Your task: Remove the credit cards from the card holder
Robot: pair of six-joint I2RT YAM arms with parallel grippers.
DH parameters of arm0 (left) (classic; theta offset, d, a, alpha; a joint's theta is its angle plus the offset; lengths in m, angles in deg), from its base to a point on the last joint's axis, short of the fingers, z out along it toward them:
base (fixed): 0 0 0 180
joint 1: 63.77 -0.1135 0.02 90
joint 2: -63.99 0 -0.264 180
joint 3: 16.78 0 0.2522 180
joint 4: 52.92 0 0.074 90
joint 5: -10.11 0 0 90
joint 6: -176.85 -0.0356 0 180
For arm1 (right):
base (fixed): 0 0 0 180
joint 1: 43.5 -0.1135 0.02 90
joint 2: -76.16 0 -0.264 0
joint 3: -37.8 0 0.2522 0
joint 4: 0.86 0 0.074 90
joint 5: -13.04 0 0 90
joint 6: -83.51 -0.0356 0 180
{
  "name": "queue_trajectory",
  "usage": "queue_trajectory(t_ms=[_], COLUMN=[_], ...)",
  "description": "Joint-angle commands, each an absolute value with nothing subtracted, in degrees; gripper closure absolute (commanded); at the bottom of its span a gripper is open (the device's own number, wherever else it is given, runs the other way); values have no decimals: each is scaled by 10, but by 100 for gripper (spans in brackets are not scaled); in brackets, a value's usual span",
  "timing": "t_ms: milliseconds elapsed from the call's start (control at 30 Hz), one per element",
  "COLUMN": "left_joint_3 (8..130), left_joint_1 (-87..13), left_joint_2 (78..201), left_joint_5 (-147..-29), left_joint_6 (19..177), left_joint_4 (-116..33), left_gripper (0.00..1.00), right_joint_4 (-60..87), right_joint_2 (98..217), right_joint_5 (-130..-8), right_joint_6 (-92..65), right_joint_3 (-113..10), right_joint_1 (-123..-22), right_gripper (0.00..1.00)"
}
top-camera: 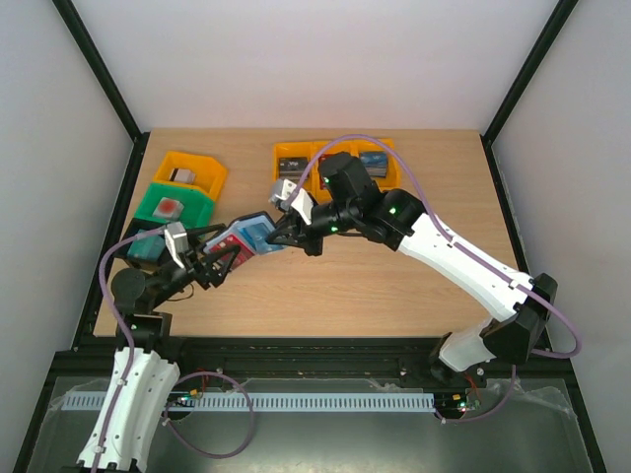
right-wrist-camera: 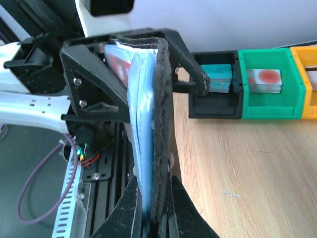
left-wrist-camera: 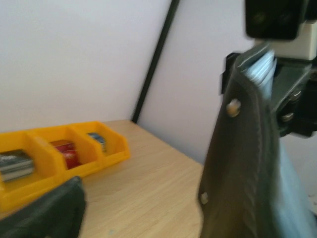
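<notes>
- One wooden table [top-camera: 394,296] spans the top view; its near-left corner shows just left of the left arm.
- Two arms meet in the air over the table's left half, with the card holder [top-camera: 254,235] between them, off the surface.
- Three-bay orange bin [top-camera: 335,163] at the back edge is partly covered by the right arm. A yellow bin [top-camera: 192,172], green bin [top-camera: 173,202] and black bin [top-camera: 146,246] run down the left side, the black one half hidden by the left wrist.
- Right gripper [right-wrist-camera: 156,201]: clenched on the holder's near edge, one finger on each face.
- Left gripper [top-camera: 219,258]: its fingers [right-wrist-camera: 89,84] stand wide apart, one on each side of the holder's far end. They stand free of it.
- Card holder, right wrist view: black, edge-on, slightly parted. In the left wrist view it is blurred and cut off at the bottom.
- Credit cards [right-wrist-camera: 138,124]: pale blue edges and a red patch show inside the fold, all within the holder. Number and designs unreadable.
- Snap stud [left-wrist-camera: 233,105]: on the holder's outer face, blurred.
- Dark shape [left-wrist-camera: 44,213] in the left wrist view's lower corner: unidentifiable.
</notes>
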State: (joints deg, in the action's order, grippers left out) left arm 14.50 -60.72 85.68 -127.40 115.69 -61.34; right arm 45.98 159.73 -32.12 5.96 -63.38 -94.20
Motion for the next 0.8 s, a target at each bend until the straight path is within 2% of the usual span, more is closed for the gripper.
queue_trajectory(t_ms=[0,67,133,267,367,400,433,467,500,533,633,767], left_joint_3=[129,133,138,143,149,151,152,153,154,156,161,165], left_joint_1=[-615,-618,-622,-625,-625,-625,-625,-625,-625,-625,-625,-630], left_joint_2=[847,842,838,834,832,831,829,827,826,826,828,837], left_joint_5=[-1366,-1372,-1382,-1419,-1427,-1423,-1413,-1395,-1370,-1337,-1206,-1062], left_joint_6=[1250,1243,1229,1215,1194,1188,1185,1182,1180,1178,1183,1167], left_joint_4=[-747,-737,-722,-704,-671,-661,-652,-644,-630,-614,-555,-489], left_gripper=[35,62,79,97,98,98,98,98,98,98,98,98], right_joint_4=[498,501,503,496,490,483,468,444,424,414,411,380], right_joint_2=[1587,1586,1583,1579,1580,1581,1581,1579,1578,1579,1577,1554], right_joint_5=[-297,-313,-321,-325,-326,-335,-358,-408,-465,-525,-597,-515], right_joint_6=[105,108,110,107,103,96,80,50,21,-5,-48,-29], right_joint_3=[-640,-642,-642,-645,-645,-644,-642,-637,-635,-638,-662,-630], right_joint_1=[-946,-945,-944,-936,-930,-928,-927,-926,-923,-916,-888,-898], right_gripper=[98,98,98,98,98,95,78,51,37,33,34,41])
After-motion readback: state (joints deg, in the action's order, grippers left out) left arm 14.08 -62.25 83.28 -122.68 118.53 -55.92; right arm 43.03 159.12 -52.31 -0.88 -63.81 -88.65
